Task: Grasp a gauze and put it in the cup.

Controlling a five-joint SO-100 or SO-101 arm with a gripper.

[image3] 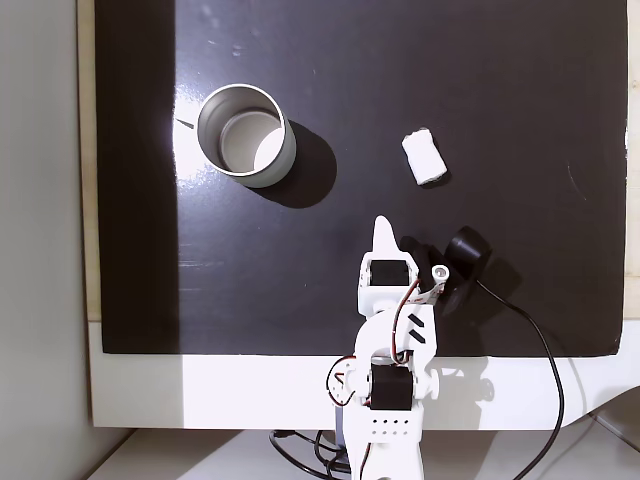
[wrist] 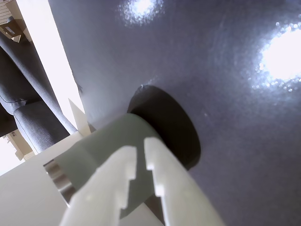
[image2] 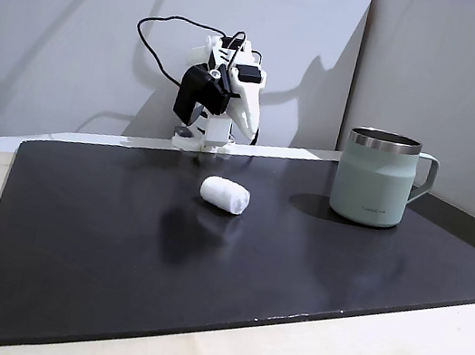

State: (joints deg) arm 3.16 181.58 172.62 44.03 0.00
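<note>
One soft white gauze (image2: 224,195), cylindrical; steel-rimmed cup (image2: 375,179) well apart

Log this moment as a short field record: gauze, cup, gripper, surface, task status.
gauze: white roll lying on its side on the mat, apart from the mug
cup: sage-green mug upright, steel rim, nothing visible inside in a fixed view
gripper: fingers nearly together, nothing between them; arm folded back near its base
surface: black mat on a pale table
task status: gauze not yet grasped
</note>
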